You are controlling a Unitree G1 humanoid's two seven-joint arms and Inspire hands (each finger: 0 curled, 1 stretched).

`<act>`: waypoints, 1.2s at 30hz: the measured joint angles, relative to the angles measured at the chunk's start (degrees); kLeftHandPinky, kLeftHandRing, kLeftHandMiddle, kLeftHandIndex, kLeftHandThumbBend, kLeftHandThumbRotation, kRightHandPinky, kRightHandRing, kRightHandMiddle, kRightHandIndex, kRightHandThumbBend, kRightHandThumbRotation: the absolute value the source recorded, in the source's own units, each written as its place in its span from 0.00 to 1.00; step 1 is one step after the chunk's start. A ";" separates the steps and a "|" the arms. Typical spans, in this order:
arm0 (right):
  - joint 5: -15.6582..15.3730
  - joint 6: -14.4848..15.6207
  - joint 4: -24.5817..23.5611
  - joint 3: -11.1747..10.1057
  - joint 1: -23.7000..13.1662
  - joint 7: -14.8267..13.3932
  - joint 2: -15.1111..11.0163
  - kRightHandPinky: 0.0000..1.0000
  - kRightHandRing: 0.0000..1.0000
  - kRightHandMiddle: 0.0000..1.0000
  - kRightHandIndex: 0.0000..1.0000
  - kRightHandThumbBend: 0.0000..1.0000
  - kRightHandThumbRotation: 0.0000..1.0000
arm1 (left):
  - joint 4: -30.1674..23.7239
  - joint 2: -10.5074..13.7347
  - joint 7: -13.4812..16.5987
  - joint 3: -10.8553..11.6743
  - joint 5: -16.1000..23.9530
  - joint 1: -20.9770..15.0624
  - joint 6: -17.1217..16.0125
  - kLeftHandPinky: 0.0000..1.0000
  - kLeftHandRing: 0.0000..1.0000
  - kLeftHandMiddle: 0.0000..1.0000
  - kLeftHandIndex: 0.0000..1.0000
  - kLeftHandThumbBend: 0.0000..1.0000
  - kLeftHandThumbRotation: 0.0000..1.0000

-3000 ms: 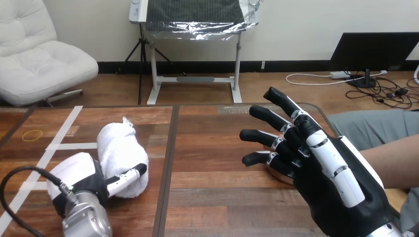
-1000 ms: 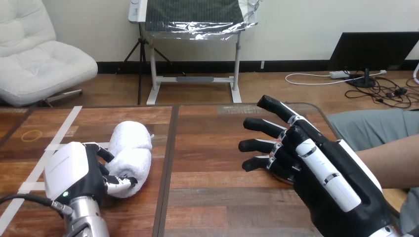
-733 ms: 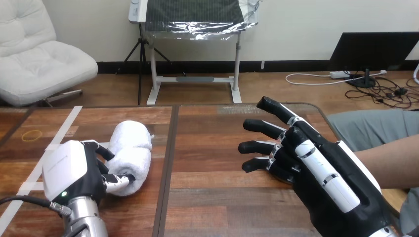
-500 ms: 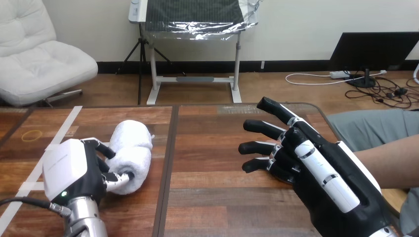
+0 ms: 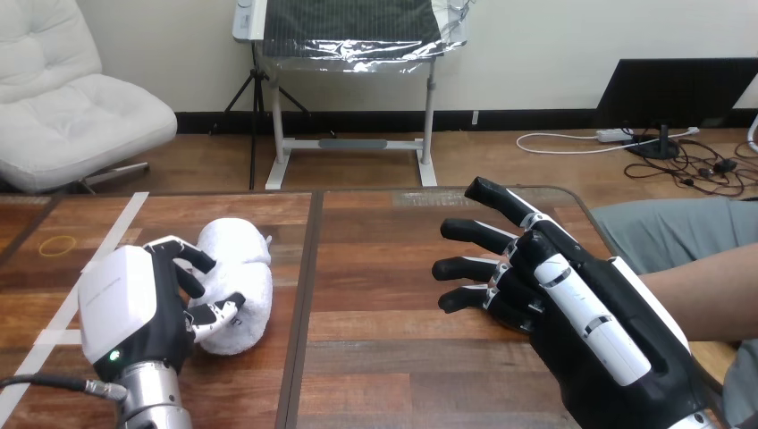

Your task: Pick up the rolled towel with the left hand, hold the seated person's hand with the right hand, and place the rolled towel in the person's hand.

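The white rolled towel (image 5: 246, 279) lies on the left half of the wooden table (image 5: 384, 259). My left hand (image 5: 134, 308) is at its left side, the fingers (image 5: 189, 260) curled over the roll and the thumb pressed against its near side. My right hand (image 5: 590, 326) stretches over the table's right part with its fingers straight and spread. It lies over the person's hand (image 5: 502, 315), of which only a small part peeks out below the fingers. The person's forearm (image 5: 711, 295) comes in from the right edge.
A yellow rubber band (image 5: 61, 243) and strips of white tape (image 5: 107, 246) mark the table's far left. A dark seam (image 5: 299, 304) splits the tabletop down the middle. The person's lap (image 5: 670, 228) shows past the right edge.
My left hand has turned upright and curled its fingers and thumb at the towel's left side, and the roll has shifted a little. My right hand has stayed over the person's hand.
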 measured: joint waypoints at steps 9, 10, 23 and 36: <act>-0.03 0.00 0.00 0.29 0.37 0.00 0.17 0.60 0.69 0.80 0.91 0.32 0.56 | -0.01 0.05 1.94 0.31 0.05 1.65 -3.12 0.26 0.33 0.42 0.51 0.63 0.06; -0.04 0.00 0.00 0.35 0.41 0.00 0.18 0.60 0.70 0.80 0.91 0.31 0.56 | -0.02 0.05 2.05 0.31 0.09 1.86 -3.35 0.26 0.33 0.42 0.51 0.63 0.06; -0.22 0.00 -0.01 1.13 1.25 0.00 0.98 0.60 0.70 0.81 0.93 0.31 0.59 | -4.36 0.29 -3.15 0.32 0.69 6.33 -1.44 0.28 0.35 0.45 0.53 0.62 0.17; -0.23 0.00 -0.01 1.19 3.22 0.01 1.02 0.58 0.67 0.78 0.91 0.32 0.57 | -14.19 2.06 -23.08 -0.20 4.40 11.13 9.93 0.49 0.57 0.64 0.81 0.70 0.63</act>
